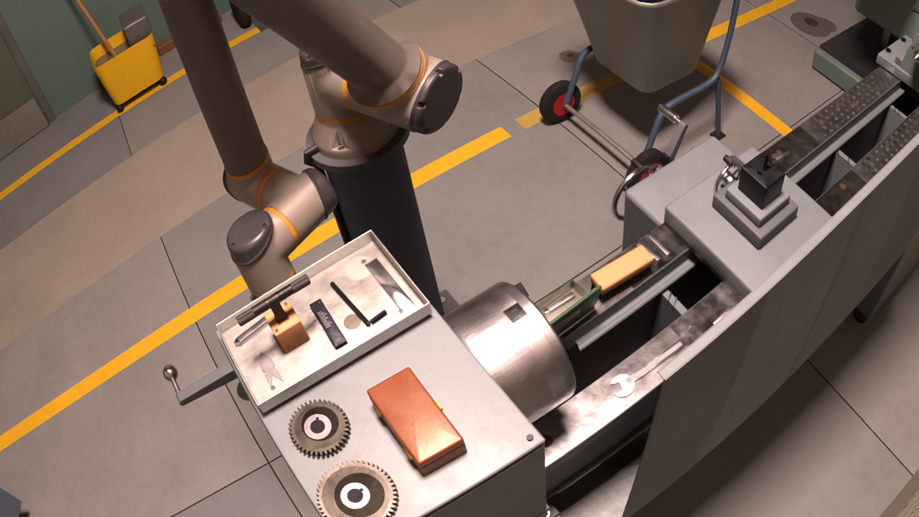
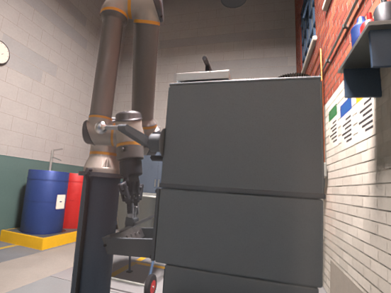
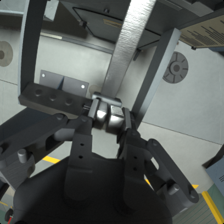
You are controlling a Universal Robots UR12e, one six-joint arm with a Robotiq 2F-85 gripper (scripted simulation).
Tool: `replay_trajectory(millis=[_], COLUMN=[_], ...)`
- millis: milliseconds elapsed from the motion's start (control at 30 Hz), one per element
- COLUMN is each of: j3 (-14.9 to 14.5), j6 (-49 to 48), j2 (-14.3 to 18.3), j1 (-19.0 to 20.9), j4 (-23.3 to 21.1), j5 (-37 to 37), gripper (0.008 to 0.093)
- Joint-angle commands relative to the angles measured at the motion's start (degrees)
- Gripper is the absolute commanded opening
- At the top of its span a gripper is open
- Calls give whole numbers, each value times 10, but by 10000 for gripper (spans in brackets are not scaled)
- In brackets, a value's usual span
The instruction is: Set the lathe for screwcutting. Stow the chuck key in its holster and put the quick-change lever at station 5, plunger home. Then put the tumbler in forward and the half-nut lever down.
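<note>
The quick-change lever's knurled steel handle (image 3: 109,115) sits at the end of a bright metal arm (image 3: 129,46), beside a dark rack with a row of station holes (image 3: 52,97). This is low on the headstock's front, below the top tray. The chuck key (image 1: 273,299) stands with its T-bar up in the tan holster block (image 1: 289,331) on that tray. The tumbler lever (image 1: 193,384) with its ball end sticks out from the headstock's left side. My gripper (image 3: 109,116) points down at the rack (image 2: 131,208) and is closed on the quick-change lever's handle.
The grey headstock cabinet (image 2: 241,177) stands right beside my wrist. On its top lie two gears (image 1: 319,427), a copper-coloured box (image 1: 416,419) and tray tools. The chuck (image 1: 514,350), the bed and the carriage (image 1: 739,218) stretch to the right. My own pedestal (image 2: 92,230) is close behind.
</note>
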Motion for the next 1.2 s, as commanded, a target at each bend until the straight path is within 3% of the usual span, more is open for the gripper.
replay_trajectory(millis=[0, 1167], j3=[-1, -21], j6=[1, 34], j2=[-3, -60], j1=[1, 37], j4=[2, 106], j5=[-2, -69], gripper=[80, 80])
